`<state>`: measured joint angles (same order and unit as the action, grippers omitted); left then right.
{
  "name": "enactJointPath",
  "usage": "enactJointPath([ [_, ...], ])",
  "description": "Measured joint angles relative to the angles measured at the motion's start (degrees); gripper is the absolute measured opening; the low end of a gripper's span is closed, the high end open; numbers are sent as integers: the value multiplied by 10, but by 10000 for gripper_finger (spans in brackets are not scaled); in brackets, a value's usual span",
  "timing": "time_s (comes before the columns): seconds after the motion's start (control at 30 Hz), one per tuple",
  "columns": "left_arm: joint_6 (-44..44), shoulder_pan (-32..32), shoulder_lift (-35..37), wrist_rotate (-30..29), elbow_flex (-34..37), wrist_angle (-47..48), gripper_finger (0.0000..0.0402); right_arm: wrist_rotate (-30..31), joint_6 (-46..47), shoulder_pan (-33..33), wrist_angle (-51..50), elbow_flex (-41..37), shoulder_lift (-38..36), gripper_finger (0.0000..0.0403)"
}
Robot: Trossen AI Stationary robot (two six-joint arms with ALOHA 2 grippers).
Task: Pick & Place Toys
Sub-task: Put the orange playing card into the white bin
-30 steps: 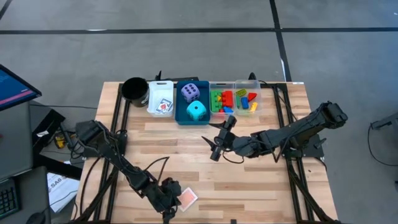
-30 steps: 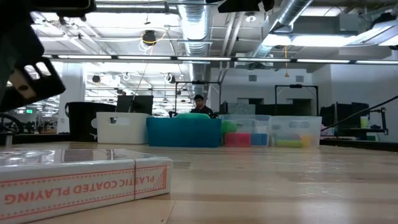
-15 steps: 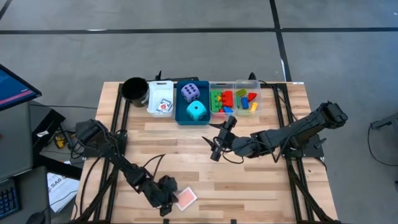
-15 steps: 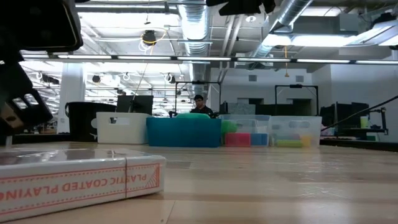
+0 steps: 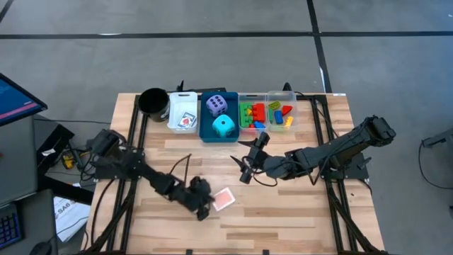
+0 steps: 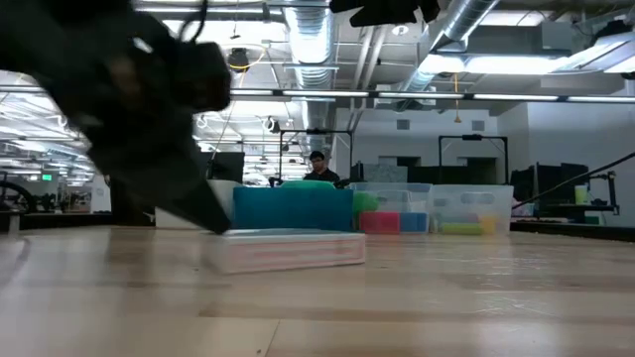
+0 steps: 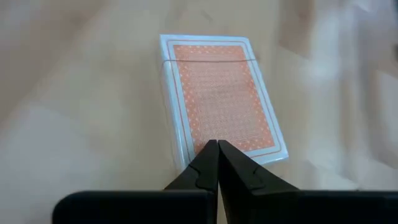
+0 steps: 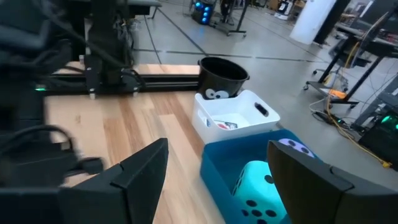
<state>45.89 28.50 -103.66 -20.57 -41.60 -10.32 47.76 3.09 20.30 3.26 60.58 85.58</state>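
One card deck (image 5: 224,199) lies flat mid-table, left gripper (image 5: 204,207) with fingers pressed together at its near edge, right gripper (image 5: 248,157) spread, idle near the bins; nudging may skate the deck away or ride over it.

Blurred in the low view: left arm (image 6: 129,109) and card deck (image 6: 288,248), lettering unreadable. Cut off in the right wrist view: cyan die (image 8: 258,193). White bin (image 5: 183,112) contents look like playing cards.
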Motion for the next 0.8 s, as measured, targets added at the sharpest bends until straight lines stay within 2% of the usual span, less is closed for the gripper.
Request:
enactJointPath([
  [0.23, -140, -97, 0, 4, 0, 0, 0, -57, 19, 7, -38, 0, 0, 269],
  [0.33, -213, -121, 0, 4, 0, 0, 0, -75, 46, 11, -55, 0, 0, 269],
  [0.47, -265, -138, 5, 4, 0, 10, 0, -77, 78, 20, -88, 0, 0, 269],
  [0.63, -280, -141, 40, 1, 19, 45, 0, -76, 131, 32, -140, 0, 0, 269],
  [0.8, -246, -140, 115, 8, 86, 78, 0, -74, 175, 34, -164, 0, 0, 269],
])
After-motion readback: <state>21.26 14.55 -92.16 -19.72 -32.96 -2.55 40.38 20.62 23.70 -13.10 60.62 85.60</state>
